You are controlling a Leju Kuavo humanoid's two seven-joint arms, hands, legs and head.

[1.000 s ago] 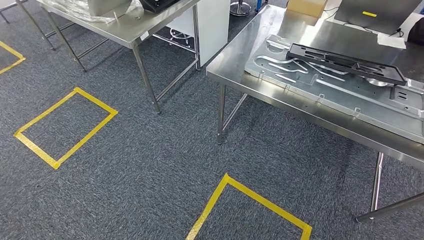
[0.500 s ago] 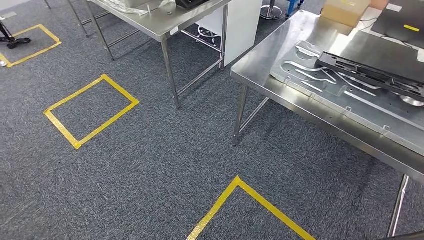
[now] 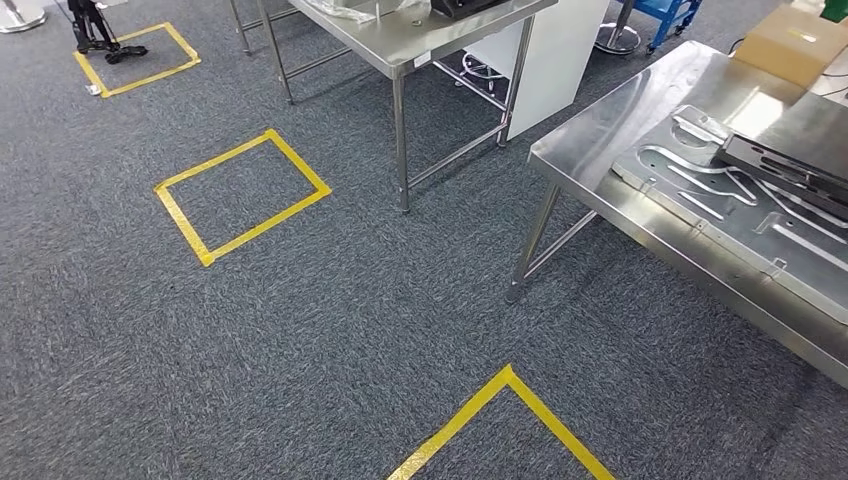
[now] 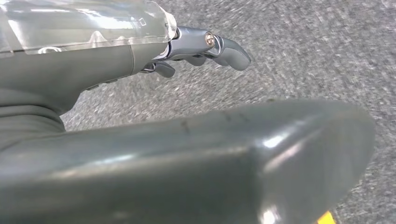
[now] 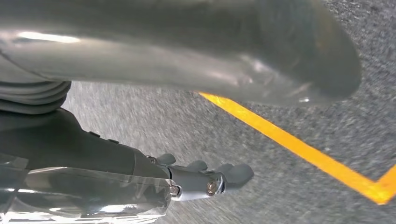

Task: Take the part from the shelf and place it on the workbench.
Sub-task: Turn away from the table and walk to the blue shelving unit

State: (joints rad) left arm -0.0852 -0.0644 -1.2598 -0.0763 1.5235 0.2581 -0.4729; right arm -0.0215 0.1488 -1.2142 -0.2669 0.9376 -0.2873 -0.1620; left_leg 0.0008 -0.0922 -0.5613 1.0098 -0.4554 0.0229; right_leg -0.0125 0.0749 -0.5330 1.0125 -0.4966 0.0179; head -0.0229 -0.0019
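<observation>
— Part [image 3: 785, 170], loc.?
— Dark, flat, slotted piece at the right edge of the head view. It lay on a grey metal plate [image 3: 720, 215] w/ curved cut-outs, which lay flat on the steel workbench [image 3: 610, 130]. The part was cut off by the frame edge, so its full outline could not be told.

— L. hand [image 4: 116, 65], state?
— It held nothing. The thick grey thumb [image 4: 261, 158] lay across the near field of the left wrist view. The darker fingers [image 4: 219, 46] were stretched out w/ a slight curl, well apart from the thumb. Grey carpet was behind them, blurred.

— R. hand [image 5: 116, 163]?
— Same config.: thumb and fingers apart, nothing between them. It hung over carpet crossed by a strip of yellow tape [image 5: 289, 140].

— Other items on the bench?
— A cardboard box [image 3: 795, 45] at the far end, beyond the plate.

— Surroundings?
- A second steel table [image 3: 420, 40] stood to the left of the workbench, w/ a white cabinet [image 3: 555, 50] between the two.
- A blue cart [image 3: 670, 15] stood behind.
- The blue-grey carpet [image 3: 300, 330] carried a yellow tape rectangle [image 3: 243, 197] near the second table's leg.
- A farther rectangle [image 3: 135, 55] had a dark stand's feet on it.
- The corner of a third outline [image 3: 505, 385] lay near the bottom edge.
</observation>
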